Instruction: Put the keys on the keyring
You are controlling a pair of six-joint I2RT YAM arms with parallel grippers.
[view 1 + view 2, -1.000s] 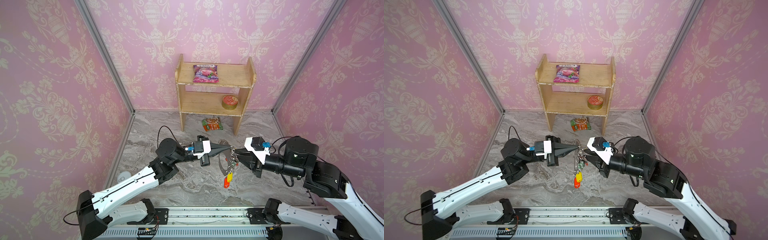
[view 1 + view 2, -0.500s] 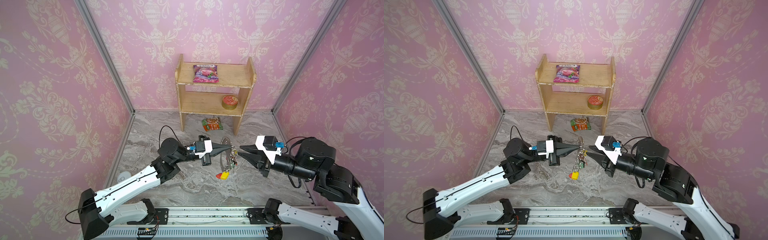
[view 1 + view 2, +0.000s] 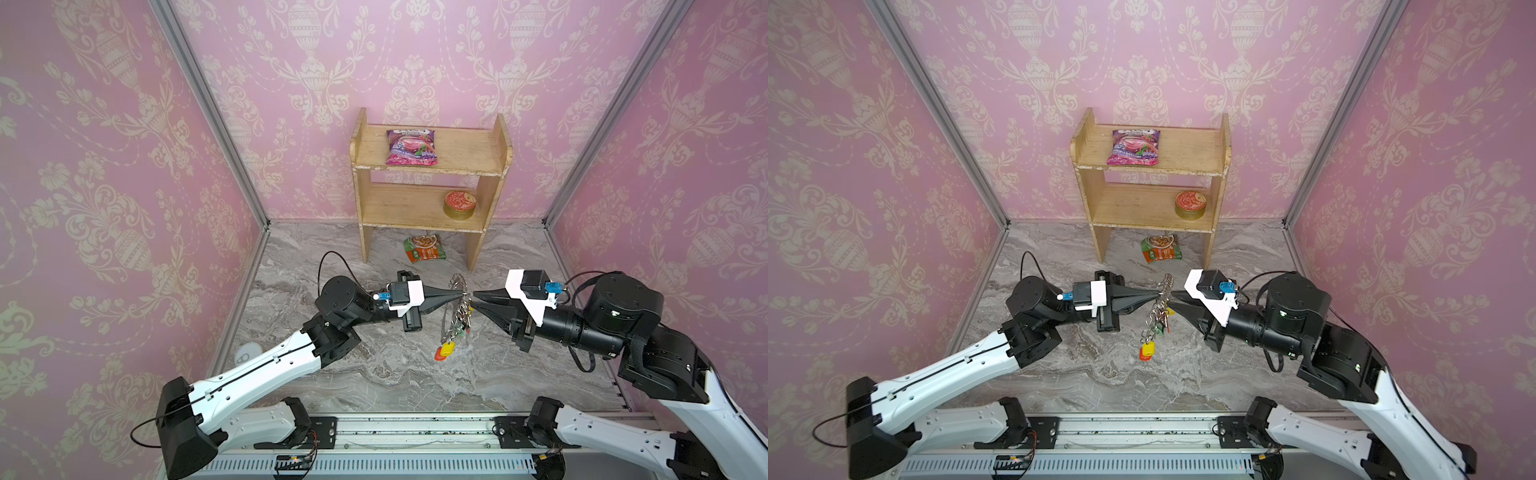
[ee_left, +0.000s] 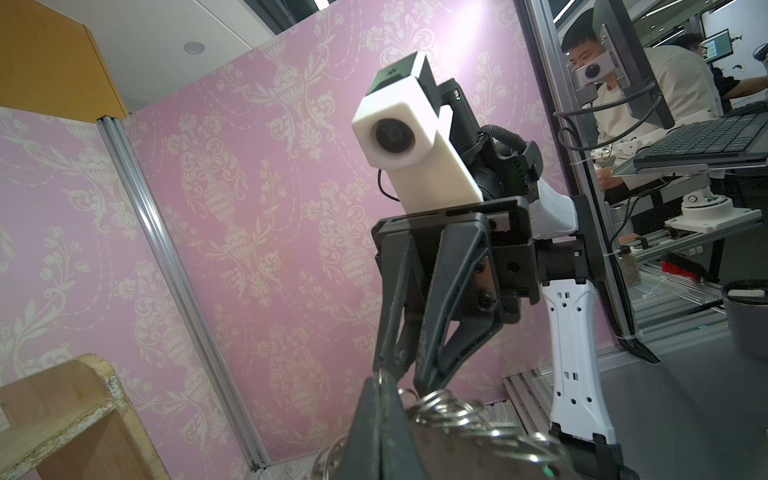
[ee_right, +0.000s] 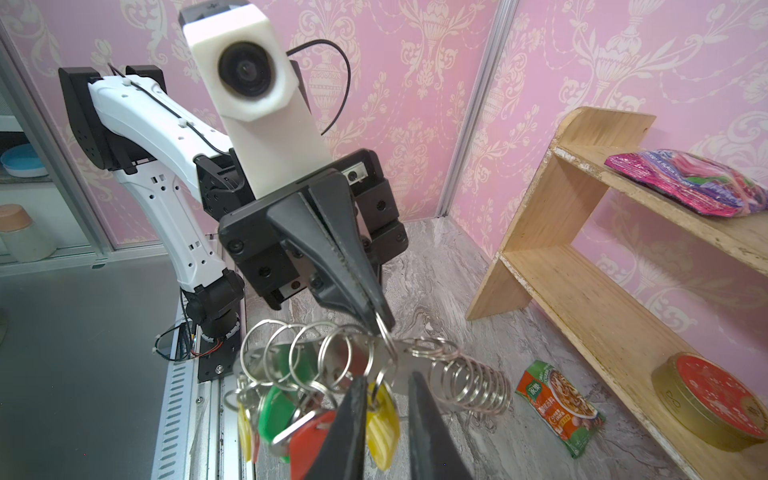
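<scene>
Silver keyring point(image 5: 469, 386) clamped in left fingers point(image 5: 345, 270); right fingers point(image 5: 349, 428), apart, flank yellow-tagged key point(image 5: 384, 428).

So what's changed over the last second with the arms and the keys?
The right end effector drew back from the keyring, then returned, jaws apart around a yellow-tagged key. The hanging keys shifted slightly toward the left arm. The left end effector stayed shut on the keyring.

**Scene tally**

Two grippers at mid-frame in both top views: left gripper point(image 3: 463, 294), right gripper point(image 3: 474, 300). One keyring point(image 5: 469, 386). Five keys point(image 5: 309, 440) by their tags: two yellow, one green, two red. One wooden shelf point(image 3: 415, 205), two boards. Two snack packets: purple packet point(image 3: 411, 146) upper centre, orange-green packet point(image 3: 424, 248) below the shelf. One round tin point(image 3: 459, 204).
</scene>
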